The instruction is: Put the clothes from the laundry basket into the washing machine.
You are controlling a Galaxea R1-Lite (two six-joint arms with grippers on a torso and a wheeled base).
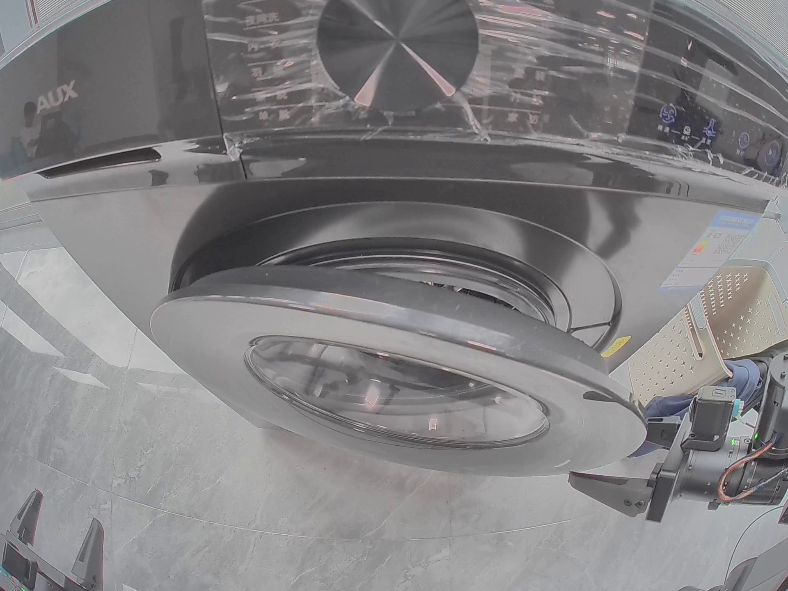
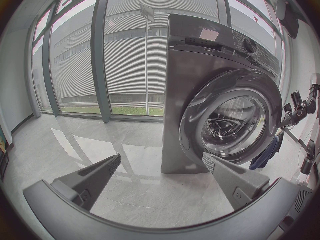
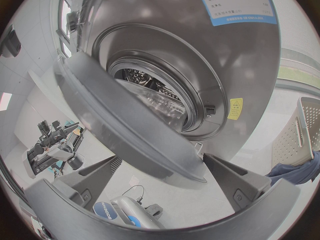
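Observation:
The grey washing machine (image 1: pixel 394 207) stands in front of me with its round door (image 1: pixel 394 322) swung partly open, so the drum (image 1: pixel 460 281) shows behind it. My right gripper (image 1: pixel 632 461) is open at the door's right edge. In the right wrist view the door rim (image 3: pixel 126 117) lies between the spread fingers of the right gripper (image 3: pixel 160 157). A cream laundry basket (image 1: pixel 739 313) stands to the right with a dark blue garment (image 1: pixel 681 404) hanging over its side. My left gripper (image 2: pixel 160 157) is open and holds nothing, low at the left over the floor.
Glossy grey tiled floor (image 1: pixel 205 469) spreads in front and to the left of the machine. Tall windows (image 2: pixel 100 67) rise behind the machine's left side. The basket (image 3: pixel 293 140) and garment (image 3: pixel 296 174) sit close by the machine's right corner.

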